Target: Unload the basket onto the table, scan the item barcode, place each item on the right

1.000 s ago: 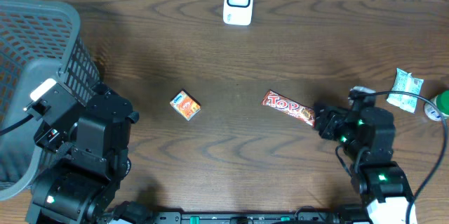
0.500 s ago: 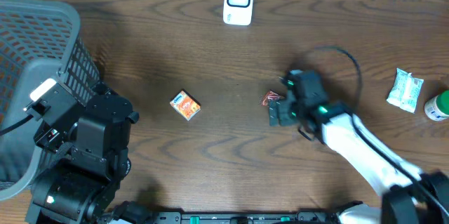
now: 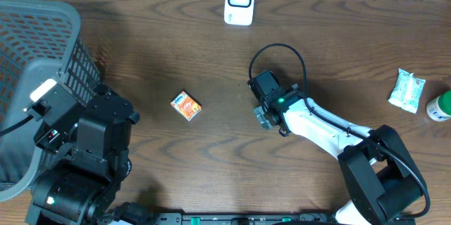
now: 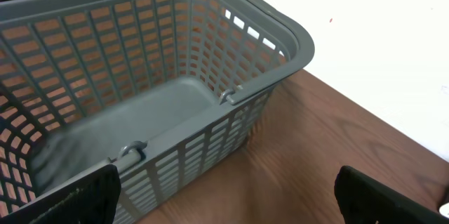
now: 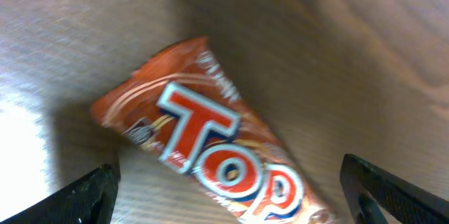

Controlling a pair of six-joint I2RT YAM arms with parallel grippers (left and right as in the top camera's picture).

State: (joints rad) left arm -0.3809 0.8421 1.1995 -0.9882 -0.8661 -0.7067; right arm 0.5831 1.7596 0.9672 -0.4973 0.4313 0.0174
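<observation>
Left fingers (image 4: 63, 203) and right fingers (image 5: 84, 203) spread wide above the dark wooden table (image 3: 338, 41), white wall (image 4: 393, 55) behind.

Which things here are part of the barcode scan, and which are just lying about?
In the job: Top bar, open right gripper over it, white scanner.
Lying about: small orange box, green-white packet, green-topped item at the right edge, grey basket.

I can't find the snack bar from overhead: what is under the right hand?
The red snack bar lies on the table below the open right hand. From overhead the arm covers it. Only its printed front shows, no barcode.
</observation>
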